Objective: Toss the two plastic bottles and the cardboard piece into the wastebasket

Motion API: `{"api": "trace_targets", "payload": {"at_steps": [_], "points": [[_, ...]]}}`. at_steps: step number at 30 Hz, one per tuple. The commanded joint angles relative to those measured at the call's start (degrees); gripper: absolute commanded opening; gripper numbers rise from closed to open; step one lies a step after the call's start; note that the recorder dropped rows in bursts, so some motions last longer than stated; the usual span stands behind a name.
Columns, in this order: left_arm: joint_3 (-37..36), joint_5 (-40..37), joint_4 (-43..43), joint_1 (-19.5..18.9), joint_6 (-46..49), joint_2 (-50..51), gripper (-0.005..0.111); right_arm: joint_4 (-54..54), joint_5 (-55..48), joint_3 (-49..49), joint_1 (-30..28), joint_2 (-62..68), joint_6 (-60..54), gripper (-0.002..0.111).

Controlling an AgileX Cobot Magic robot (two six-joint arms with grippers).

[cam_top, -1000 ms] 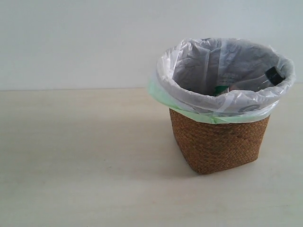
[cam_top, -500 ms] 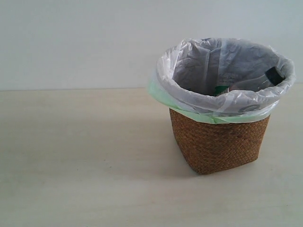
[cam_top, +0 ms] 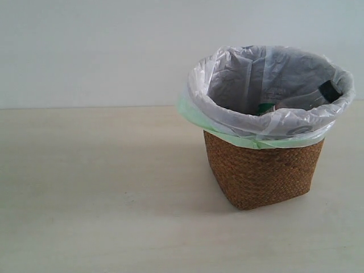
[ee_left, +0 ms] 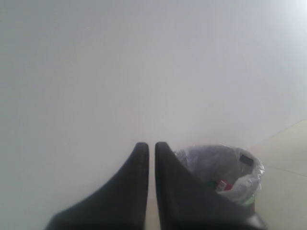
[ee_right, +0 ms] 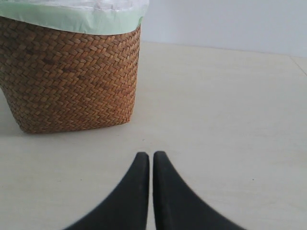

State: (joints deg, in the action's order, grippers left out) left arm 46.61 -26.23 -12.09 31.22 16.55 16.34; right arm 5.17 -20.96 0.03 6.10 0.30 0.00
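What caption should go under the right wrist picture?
The shut right gripper hovers low over the table, beside the wicker wastebasket.

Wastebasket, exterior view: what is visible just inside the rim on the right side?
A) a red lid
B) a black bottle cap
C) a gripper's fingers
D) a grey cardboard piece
B: a black cap on a clear bottle leans against the liner inside the wastebasket, just under its rim.
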Motion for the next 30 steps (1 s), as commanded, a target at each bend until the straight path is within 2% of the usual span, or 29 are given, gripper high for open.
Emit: {"api": "trace_targets", "payload": {"at_steps": [1,7,13,19,25,27,30], "points": [[-10.18,4.95,-1.58,-0.26,-3.13,-5.78,0.004,0.14,0.49,-0.03,-0.31,-0.3,0.0,0.0],[-27.09,14.44,-3.96,-0.26,-6.72,-10.55,0.004,0.14,0.49,-0.03,-0.31,-0.3,0.0,0.0],[-37.03,10.38,-3.23,-0.26,-6.72,-10.55,0.004,0.14,0.49,-0.03,-0.31,-0.3,0.0,0.0],[-41.02,7.78,-2.97,-0.26,-6.72,-10.55,0.004,0.14,0.49,-0.03,-0.31,-0.3,0.0,0.0],[-41.27,7.56,-2.97,-0.26,-6.72,-11.46,0.004,0.14,0.49,-0.03,-0.31,-0.3,0.0,0.0],[-41.27,7.15,-2.97,-1.22,-6.72,-13.48,0.004,0.14,0.49,-0.03,-0.31,-0.3,0.0,0.0],[-41.27,6.22,-3.07,-5.97,-6.72,-16.34,0.004,0.14,0.49,-0.03,-0.31,-0.3,0.0,0.0]]}}
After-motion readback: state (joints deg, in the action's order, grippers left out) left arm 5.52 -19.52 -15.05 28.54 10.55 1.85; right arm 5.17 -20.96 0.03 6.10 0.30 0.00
